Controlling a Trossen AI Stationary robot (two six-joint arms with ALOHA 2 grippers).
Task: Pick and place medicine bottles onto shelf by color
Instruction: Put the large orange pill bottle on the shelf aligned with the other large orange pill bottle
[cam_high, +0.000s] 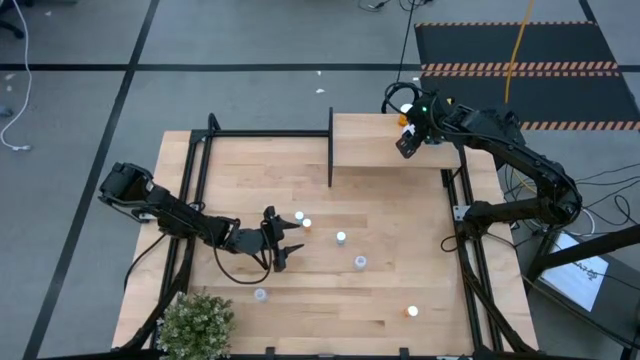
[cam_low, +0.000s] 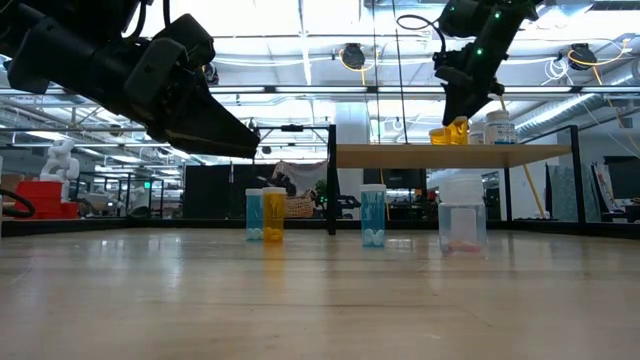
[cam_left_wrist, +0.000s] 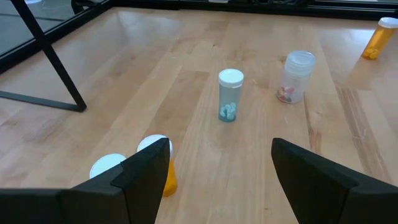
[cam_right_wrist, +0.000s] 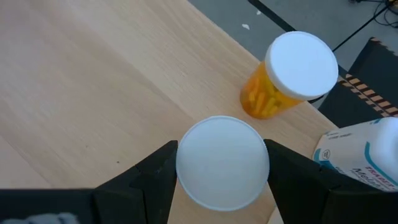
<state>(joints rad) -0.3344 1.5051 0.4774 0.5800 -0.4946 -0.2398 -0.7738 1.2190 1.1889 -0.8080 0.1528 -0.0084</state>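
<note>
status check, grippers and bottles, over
Right gripper over shelf, shut on white-capped bottle. Left gripper open above table bottles. Orange bottle close beside drop spot.

desk (cam_high: 400, 280): light wood, visible grain
shelf (cam_high: 365, 140): light wood panel, thin black upright edge
bottle caps: white
bottle on shelf (cam_right_wrist: 280, 87): orange body, white cap
bottle on desk (cam_left_wrist: 229, 96): pale blue body
larger bottle (cam_left_wrist: 293, 78): clear body
arms: dark
floor mat (cam_high: 520, 45): black, orange-striped bands
plant (cam_high: 195, 322): green
</note>
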